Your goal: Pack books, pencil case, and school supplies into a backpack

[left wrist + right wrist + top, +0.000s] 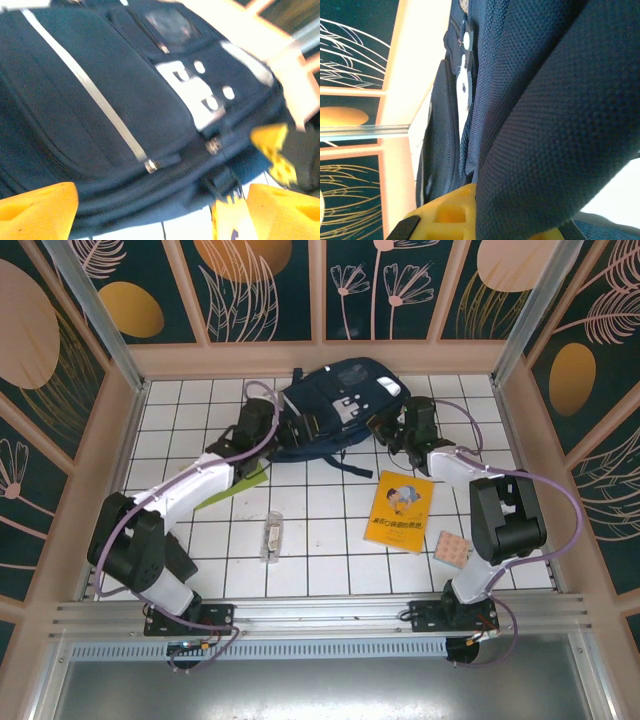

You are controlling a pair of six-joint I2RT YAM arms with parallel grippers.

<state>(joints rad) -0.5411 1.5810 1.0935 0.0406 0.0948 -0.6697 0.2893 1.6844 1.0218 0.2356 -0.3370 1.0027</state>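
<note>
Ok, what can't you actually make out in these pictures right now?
Top view: lime-green book, mostly under the left arm.
Top view: clear box, contents too small to see.
Left wrist view: backpack zipper blurred, open or closed unclear.
Right wrist view: right gripper, tips covered by backpack fabric.

White tiled table (330,565): backpack (340,405) far centre, yellow book (405,510), green book (250,478), clear box (271,537), pink pad (452,549).

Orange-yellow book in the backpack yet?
No, the orange-yellow book lies flat on the white tiled table, apart from the backpack.
</note>
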